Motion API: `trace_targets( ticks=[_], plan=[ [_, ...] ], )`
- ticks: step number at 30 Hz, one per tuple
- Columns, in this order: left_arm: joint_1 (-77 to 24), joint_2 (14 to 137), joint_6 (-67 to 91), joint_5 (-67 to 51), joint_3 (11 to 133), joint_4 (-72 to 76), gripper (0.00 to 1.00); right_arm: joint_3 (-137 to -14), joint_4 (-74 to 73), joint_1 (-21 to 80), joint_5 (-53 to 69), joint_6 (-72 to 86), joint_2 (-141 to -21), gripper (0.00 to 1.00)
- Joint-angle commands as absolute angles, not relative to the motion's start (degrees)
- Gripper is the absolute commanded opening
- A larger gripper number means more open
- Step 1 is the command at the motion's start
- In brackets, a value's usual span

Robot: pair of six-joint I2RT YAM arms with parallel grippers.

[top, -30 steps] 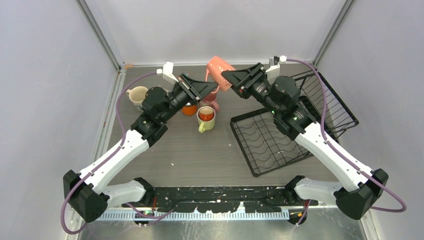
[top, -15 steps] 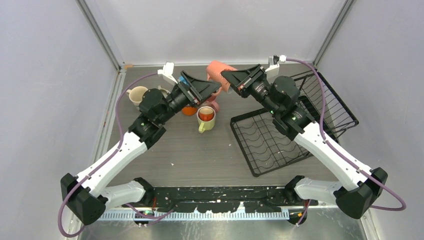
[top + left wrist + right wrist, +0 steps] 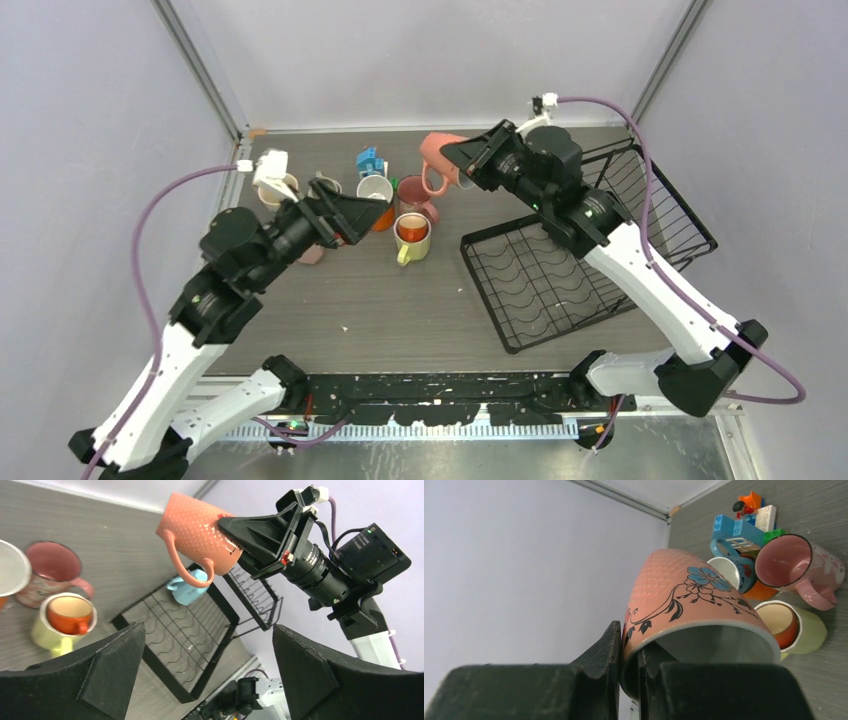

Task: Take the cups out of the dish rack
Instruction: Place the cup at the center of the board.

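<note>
Beside wire rack point(image 3: 545, 285), right gripper point(image 3: 630, 650) pinches dimpled salmon mug point(image 3: 684, 595)

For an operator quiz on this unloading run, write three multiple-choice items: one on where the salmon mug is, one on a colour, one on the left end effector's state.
1. The salmon mug is:
A. lying flat on the table
B. held in the air by the right end effector
C. nested inside another mug

2. Inside the lime mug sits:
A. a blue cup
B. nothing
C. an orange cup

3. The left end effector is:
A. open and empty
B. shut on a pink mug
C. shut on a toy

Answers:
1. B: the jaws pinch its rim and it hangs tilted in the air.
2. C: the left wrist view shows orange within the lime wall.
3. A: its jaws stand wide apart with nothing between them.
</note>
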State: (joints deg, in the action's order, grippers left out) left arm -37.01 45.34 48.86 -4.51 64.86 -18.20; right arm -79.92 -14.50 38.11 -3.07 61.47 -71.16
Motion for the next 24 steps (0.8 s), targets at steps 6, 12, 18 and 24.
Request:
trace_targets(
  ticks=[6,12,18,24],
  plan=[
    [-36.99,37.91,34.64,3.91,75.44,-38.17,1.0,-98.36,-28.18,45.95,-6.75,50.36,-83.83,0.01],
    [-36.97,35.69,32.45,4.23,78.37,-40.91,1.0,-108.35,-34.71,51.81,-7.84,45.49,-95.31,0.01],
    [-37.0,34.51,30.97,3.4,80.65,-42.88,1.0,-117.79,-39.25,54.77,-6.01,39.23,-107.24,0.01],
    [-36.99,33.13,31.18,2.27,80.5,-43.61,1.0,-127.12,-43.24,56.13,-3.15,34.48,-117.27,0.01]
  ],
)
